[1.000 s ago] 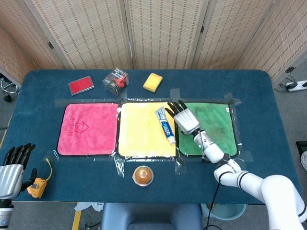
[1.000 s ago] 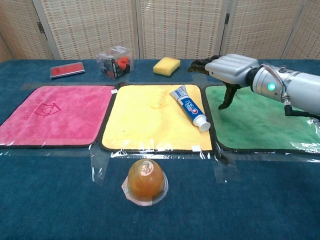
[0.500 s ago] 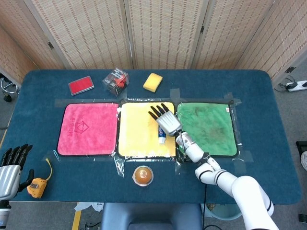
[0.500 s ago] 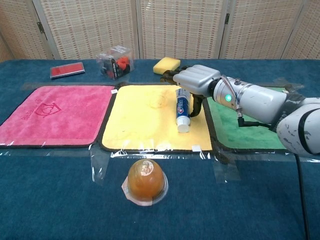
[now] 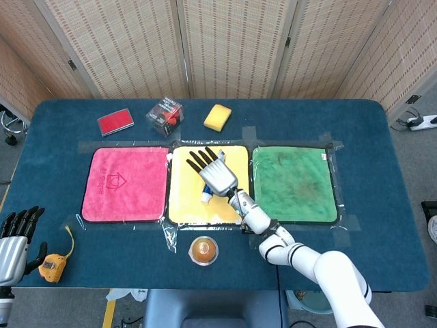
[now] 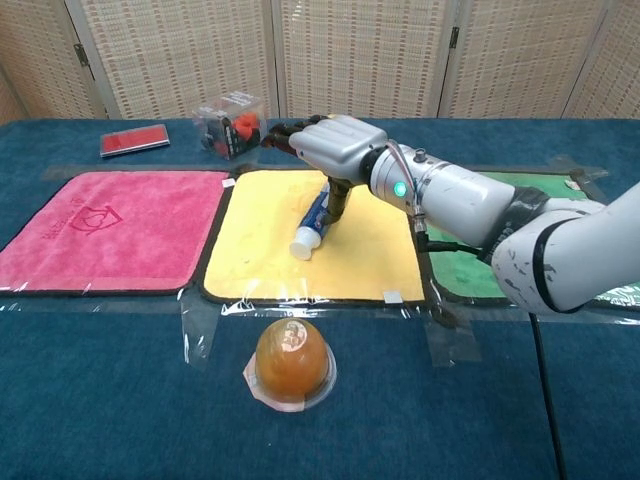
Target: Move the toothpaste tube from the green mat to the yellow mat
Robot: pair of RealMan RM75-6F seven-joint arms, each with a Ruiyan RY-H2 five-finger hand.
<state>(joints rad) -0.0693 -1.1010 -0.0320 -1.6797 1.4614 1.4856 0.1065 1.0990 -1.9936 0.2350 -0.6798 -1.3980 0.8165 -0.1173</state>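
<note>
Blue cloth covers the table, three mats taped in a row. Our right hand (image 6: 335,150) hovers flat over the yellow mat (image 5: 184,201), fingers spread, gripping nothing. Just beneath it lies the toothpaste tube (image 6: 311,226), already off the green mat (image 5: 293,184), its long axis running near-left to far-right, cap nearest us. Our left hand (image 5: 15,239) rests far off at the near-left edge, fingers apart.

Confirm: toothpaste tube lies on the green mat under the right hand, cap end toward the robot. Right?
Not quite. The toothpaste tube lies on the yellow mat, not the green one; the chest view shows it. The right hand is over it, cap end toward the robot.
</note>
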